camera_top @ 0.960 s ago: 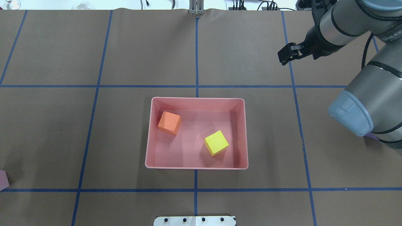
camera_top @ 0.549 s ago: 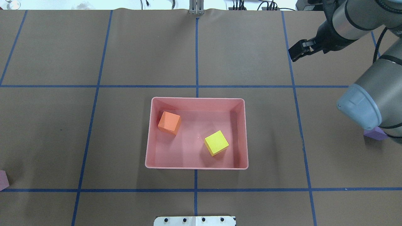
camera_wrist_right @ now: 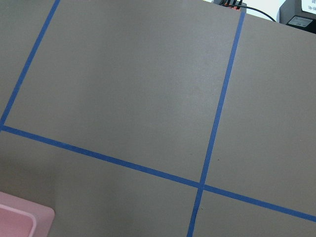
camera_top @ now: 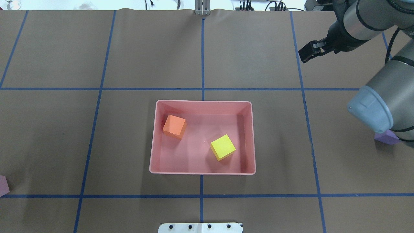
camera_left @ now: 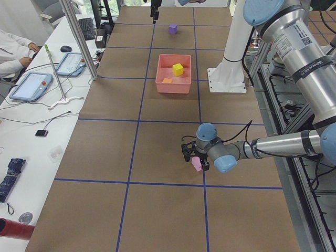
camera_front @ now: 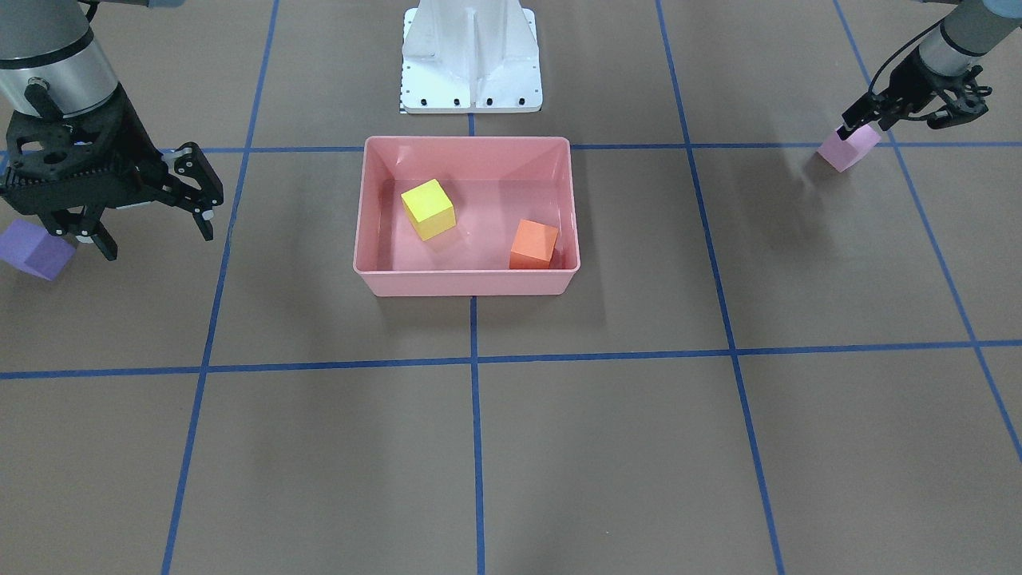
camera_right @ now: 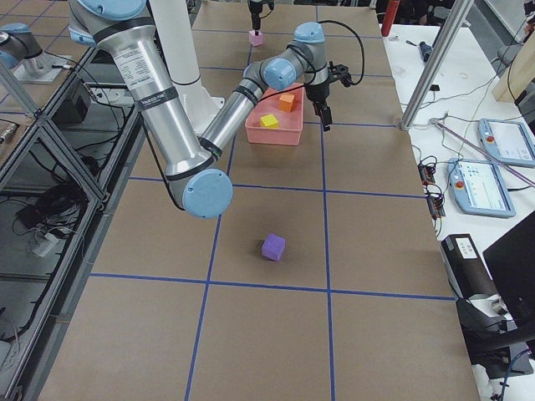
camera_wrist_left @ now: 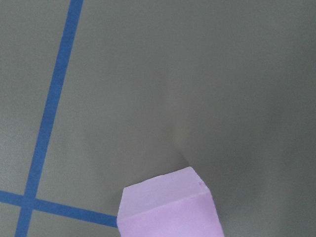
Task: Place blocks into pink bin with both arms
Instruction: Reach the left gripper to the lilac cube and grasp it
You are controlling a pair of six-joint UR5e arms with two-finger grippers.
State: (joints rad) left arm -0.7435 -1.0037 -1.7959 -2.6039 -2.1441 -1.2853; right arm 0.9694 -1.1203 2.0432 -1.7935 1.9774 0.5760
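1. Right gripper [camera_front: 152, 228]: the fingers are spread wide with nothing between them, hanging over the bare table [camera_top: 145, 48]. Overhead only the tip pokes out past the wrist, so the front view is the one that shows the gap.
2. Left gripper [camera_front: 902, 116]: the fingers look spread too, near the light pink block [camera_front: 848, 149]. It's small in the front and left views, so I can't tell if a finger touches the block. Its own wrist cam shows no fingers at all, just the block's top, cut off by the bottom edge.
3. Overhead, that light pink block is only a sliver at the left edge.
4. Purple block [camera_right: 273, 246]: it's on the table out on the robot's right, well apart from the bin. Overhead it's mostly hidden behind the right arm's elbow. The front view makes it look just beside the right gripper, but the right-side view shows them well apart.
5. Pink bin [camera_top: 202, 103]: a salmon tub with sloped walls and a rolled rim, mid-table over a blue tape line [camera_top: 202, 64]. Inside, the orange block [camera_top: 174, 126] is near one short wall and the yellow block [camera_top: 222, 147] is toward the other. They don't touch.
6. The right wrist cam catches just a corner of the bin's rim.
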